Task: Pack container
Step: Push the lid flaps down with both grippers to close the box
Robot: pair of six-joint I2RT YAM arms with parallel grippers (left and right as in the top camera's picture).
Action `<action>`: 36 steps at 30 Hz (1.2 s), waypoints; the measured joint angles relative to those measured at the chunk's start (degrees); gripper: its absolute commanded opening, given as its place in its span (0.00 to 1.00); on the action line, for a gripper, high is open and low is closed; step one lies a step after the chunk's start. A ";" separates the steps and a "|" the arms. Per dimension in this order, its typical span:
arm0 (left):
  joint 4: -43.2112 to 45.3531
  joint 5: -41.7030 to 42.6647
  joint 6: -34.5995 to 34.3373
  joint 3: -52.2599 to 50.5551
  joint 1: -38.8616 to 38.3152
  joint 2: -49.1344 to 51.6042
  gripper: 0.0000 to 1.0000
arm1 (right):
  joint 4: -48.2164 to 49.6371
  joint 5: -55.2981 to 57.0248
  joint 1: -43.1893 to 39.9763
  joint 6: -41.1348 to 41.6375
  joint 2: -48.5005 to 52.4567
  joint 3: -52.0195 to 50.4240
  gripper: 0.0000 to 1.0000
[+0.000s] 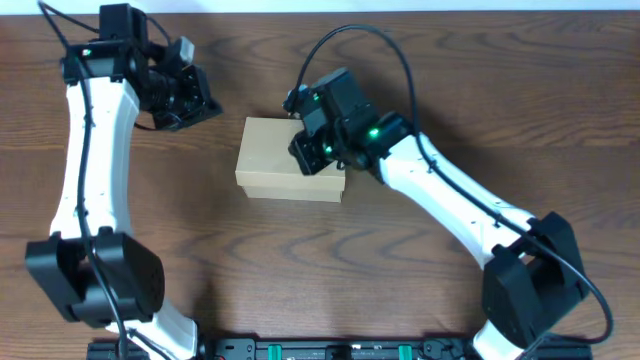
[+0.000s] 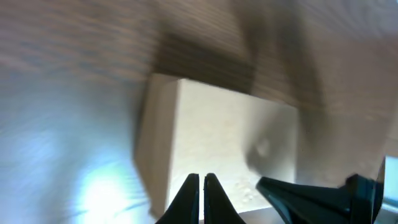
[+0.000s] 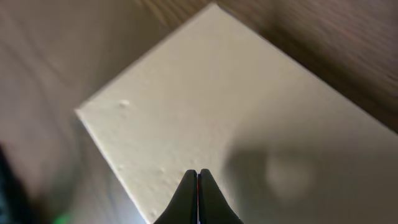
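The container (image 1: 275, 158) is a plain tan cardboard box with its flap lid down, lying mid-table. It also shows in the left wrist view (image 2: 230, 140) and fills the right wrist view (image 3: 249, 118). My right gripper (image 1: 312, 150) is shut and empty, its tips (image 3: 198, 180) over the middle of the lid. My left gripper (image 1: 205, 108) is shut and empty, its tips (image 2: 201, 186) up and to the left of the box, apart from it. The right gripper's dark tips show in the left wrist view (image 2: 292, 190).
The brown wooden table (image 1: 520, 90) surrounds the box. A black rail (image 1: 330, 350) runs along the front edge between the arm bases. No other loose objects show.
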 measured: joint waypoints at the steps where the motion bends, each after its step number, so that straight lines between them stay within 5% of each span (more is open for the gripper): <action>1: -0.50 -1.55 -0.66 0.00 0.00 -0.44 0.05 | -0.20 1.07 0.46 -0.04 0.00 0.00 0.01; 13: -6.43 -14.82 -6.05 0.00 0.00 -1.09 0.05 | -0.48 7.15 2.86 -0.04 4.44 0.22 0.01; 26: -7.52 -16.74 -6.58 0.00 0.00 -1.09 0.06 | -0.33 7.45 3.45 -0.07 6.71 2.05 0.01; 27: -7.61 -16.76 -6.58 0.00 0.00 -1.09 0.09 | -0.35 7.39 3.45 -0.07 6.64 2.05 0.01; 29: -7.93 -16.81 -6.38 0.00 0.00 -1.09 0.31 | -0.39 7.28 3.45 -0.07 6.38 2.05 0.02; 30: -8.13 -16.87 -6.29 0.00 0.00 -1.09 0.54 | -0.44 7.26 3.48 -0.09 6.25 2.05 0.06; 31: -8.44 -17.09 -6.69 0.00 0.00 -1.09 0.86 | -0.57 7.21 3.48 -0.39 5.97 1.99 0.27; 32: -8.74 -17.18 -6.54 0.00 0.00 -1.09 0.96 | -0.85 7.10 3.50 -0.55 5.57 1.88 0.42; 34: -9.16 -17.25 -6.54 0.00 0.00 -1.09 0.96 | -1.40 7.02 3.50 -1.25 4.46 1.44 0.69; 35: -9.33 -17.25 -6.56 0.00 0.00 -1.09 0.96 | -1.57 7.10 3.48 -1.73 3.52 1.14 0.97; 36: -9.49 -17.35 -6.58 0.00 0.00 -1.09 0.96 | -1.68 7.13 3.48 -2.01 2.69 0.98 0.99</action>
